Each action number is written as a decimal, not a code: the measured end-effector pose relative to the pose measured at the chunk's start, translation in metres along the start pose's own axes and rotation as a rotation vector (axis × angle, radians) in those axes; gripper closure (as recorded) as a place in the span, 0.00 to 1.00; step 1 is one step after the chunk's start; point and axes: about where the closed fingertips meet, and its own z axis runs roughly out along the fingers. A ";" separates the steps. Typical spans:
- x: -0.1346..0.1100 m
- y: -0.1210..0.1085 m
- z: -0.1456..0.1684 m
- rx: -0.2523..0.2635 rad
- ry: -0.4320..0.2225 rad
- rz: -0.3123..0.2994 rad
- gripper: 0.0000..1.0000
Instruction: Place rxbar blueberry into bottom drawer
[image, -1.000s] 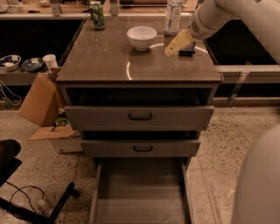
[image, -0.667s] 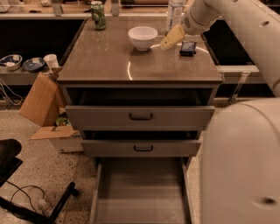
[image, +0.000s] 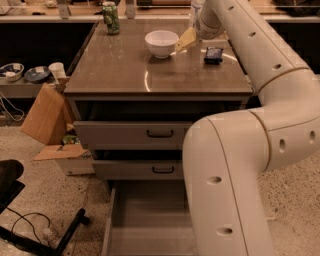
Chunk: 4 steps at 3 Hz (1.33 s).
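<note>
Item: rxbar blueberry (image: 213, 54). It lay flat on the right of the cabinet top (image: 115, 70), in nothing's hold.
Item: gripper (image: 186, 39). It hung low between the white bowl (image: 161, 43) and the bar, beside the bar rather than over it; spread or pressed together, I could not tell.
Item: bottom drawer (image: 145, 225). It stood pulled out, seemingly so the bar could go straight in.

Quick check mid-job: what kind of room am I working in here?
Probably a lab or office workspace: a freestanding drawer cabinet, cardboard boxes and an office chair base on speckled floor. The gripper is above the cabinet, beside the white bowl.
</note>
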 end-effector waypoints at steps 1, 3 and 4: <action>-0.002 -0.007 0.021 0.043 0.006 0.090 0.00; 0.005 -0.031 0.035 0.148 0.024 0.176 0.00; 0.014 -0.044 0.039 0.183 0.039 0.215 0.00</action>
